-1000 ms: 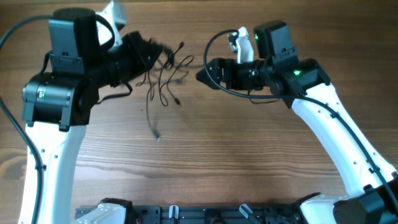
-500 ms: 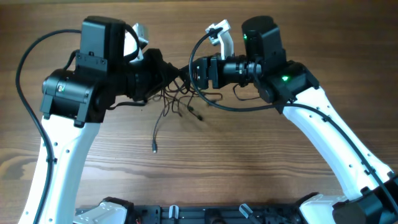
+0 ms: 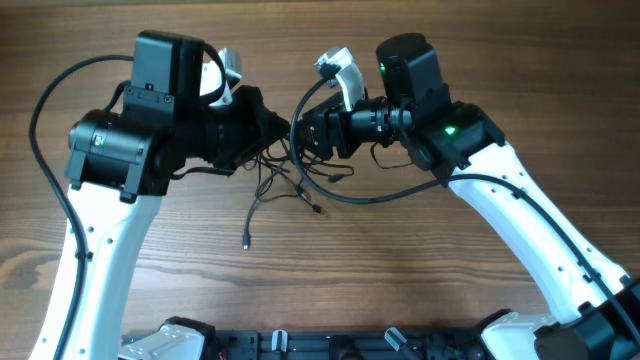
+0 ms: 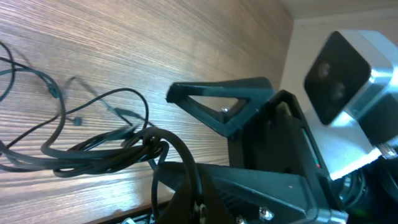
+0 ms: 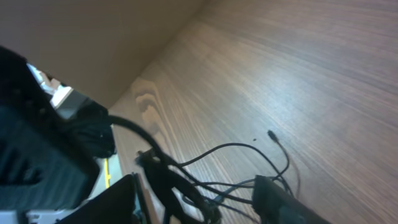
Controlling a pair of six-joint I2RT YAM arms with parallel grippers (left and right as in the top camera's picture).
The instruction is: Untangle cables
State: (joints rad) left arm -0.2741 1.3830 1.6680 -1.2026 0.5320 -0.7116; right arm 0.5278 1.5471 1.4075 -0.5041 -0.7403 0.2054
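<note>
- Left gripper: brought in toward the rear centre of the wooden table over the last second. Its finger state cannot be told, as the tips are masked by the arm's own body.
- Cables: one tangled black bunch, hung between the two grippers. Loops are dangled above the table, and one plug end is hung nearest the front.
- Right gripper: advanced leftward until nearly met with the left. Its fingers are seen spread, with cords lying between them. A second hold is judged imminent; separation has not begun.
</note>
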